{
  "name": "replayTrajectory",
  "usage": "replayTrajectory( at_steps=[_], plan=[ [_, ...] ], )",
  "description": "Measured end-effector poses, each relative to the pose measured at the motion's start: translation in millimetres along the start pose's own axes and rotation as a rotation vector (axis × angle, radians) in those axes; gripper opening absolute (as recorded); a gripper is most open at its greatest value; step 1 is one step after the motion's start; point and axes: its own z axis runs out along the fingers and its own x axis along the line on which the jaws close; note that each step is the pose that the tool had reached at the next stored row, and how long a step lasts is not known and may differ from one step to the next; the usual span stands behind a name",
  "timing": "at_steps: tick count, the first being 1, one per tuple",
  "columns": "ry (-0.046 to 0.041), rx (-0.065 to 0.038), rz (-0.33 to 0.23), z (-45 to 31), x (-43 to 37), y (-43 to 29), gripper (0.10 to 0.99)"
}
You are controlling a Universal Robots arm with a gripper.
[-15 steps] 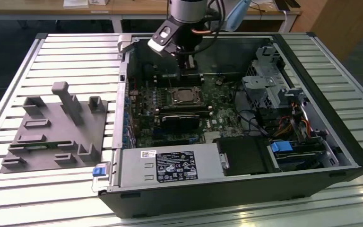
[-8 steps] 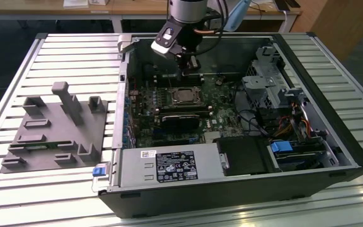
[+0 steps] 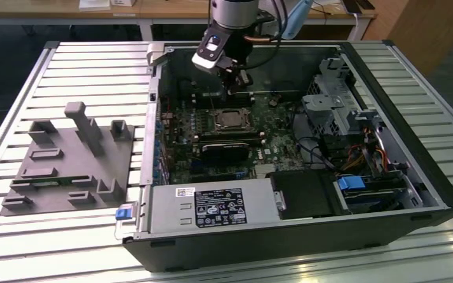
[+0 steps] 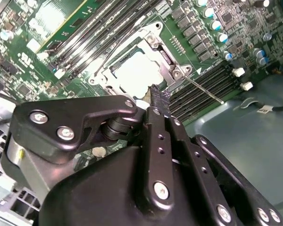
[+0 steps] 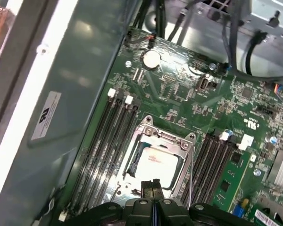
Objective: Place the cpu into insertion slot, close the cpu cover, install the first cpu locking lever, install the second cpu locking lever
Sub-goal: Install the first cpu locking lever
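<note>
One cpu (image 5: 158, 162) lies seated in the one insertion slot (image 3: 245, 113), mid-board inside the open computer case (image 3: 289, 242). Its pale metal top shows through the square window of the one cpu cover (image 5: 166, 137), which lies flat over it. One thin wire lever (image 4: 203, 89) can be counted for sure, reaching from a corner of the socket out across a bank of memory slots (image 4: 198, 92); whether it is latched cannot be told. The gripper (image 5: 152, 183) hangs just over the socket's edge with its two fingers pressed together and nothing pinched between them (contact with the frame cannot be judged). In the exterior view it stands at the far side of the socket (image 3: 237, 88). There are two banks of long black memory slots, one on either side of the socket, and one round coin cell (image 5: 152, 60) further along the board. One black block (image 3: 226, 152) sits just near of the socket, with one labelled power supply (image 3: 210, 206) nearer still. Loose cables (image 3: 368, 156) crowd the case on the exterior view's right. In the second wrist view the gripper's own black body covers the socket's closest edge. One grey fixture plate (image 3: 69, 159) lies on the slatted table (image 3: 92, 65) to the exterior view's left of the case.
</note>
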Motion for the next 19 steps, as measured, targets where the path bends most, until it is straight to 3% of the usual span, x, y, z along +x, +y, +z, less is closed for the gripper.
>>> replayTrajectory(
  at_steps=[19],
  plan=[
    [0.0006, -0.007, -0.273, 0.0, 0.0, -0.1, 0.106]
  ],
)
